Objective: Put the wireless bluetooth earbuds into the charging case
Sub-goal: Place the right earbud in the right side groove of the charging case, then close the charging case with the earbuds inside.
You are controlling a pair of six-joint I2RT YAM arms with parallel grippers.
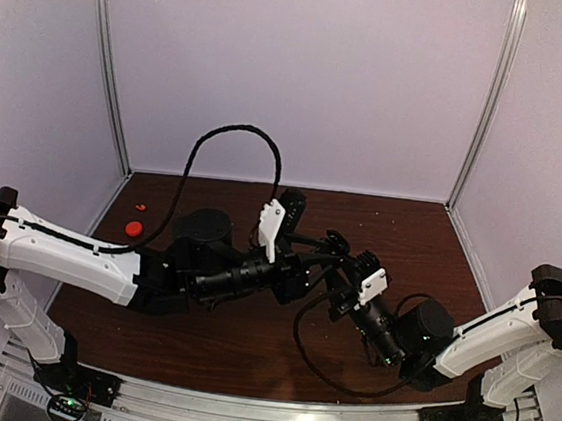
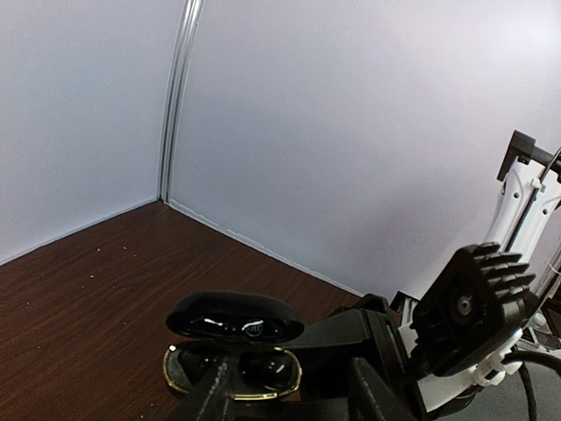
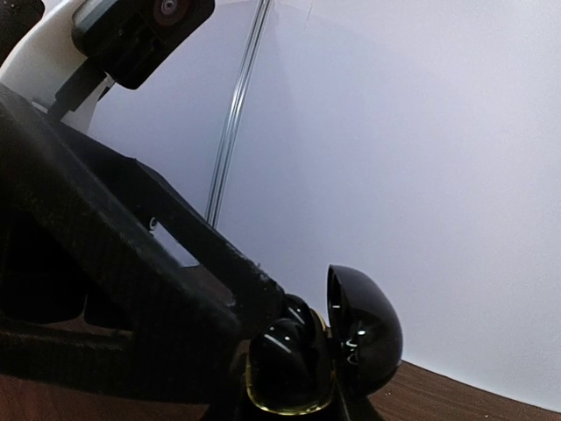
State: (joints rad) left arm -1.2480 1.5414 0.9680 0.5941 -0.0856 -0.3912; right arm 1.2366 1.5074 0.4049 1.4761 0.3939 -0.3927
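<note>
- The charging case [image 2: 235,317] is up off the table [image 2: 79,289], dead centre between the two arms, and it's open! The glossy black lid [image 3: 364,329] is swung back above a gold-rimmed base [image 3: 285,399].
- A shiny black dome [image 3: 282,346] sits in that base (possibly a black earbud, but I can't say for sure).
- From the left wrist, the left gripper [image 1: 322,247] shows two dark fingers [image 2: 210,395] at 6 o'clock, one crossing the base. I can't tell whether it's gripping or loose.
- The right gripper [image 1: 345,290] meets it from 4 o'clock. Its own fingers are lost in the dark, so I can't tell its hold either.
- Out at 9 o'clock on the table lies a tiny red object [image 1: 142,206], with a bigger red disc [image 1: 134,227] just beside it.
</note>
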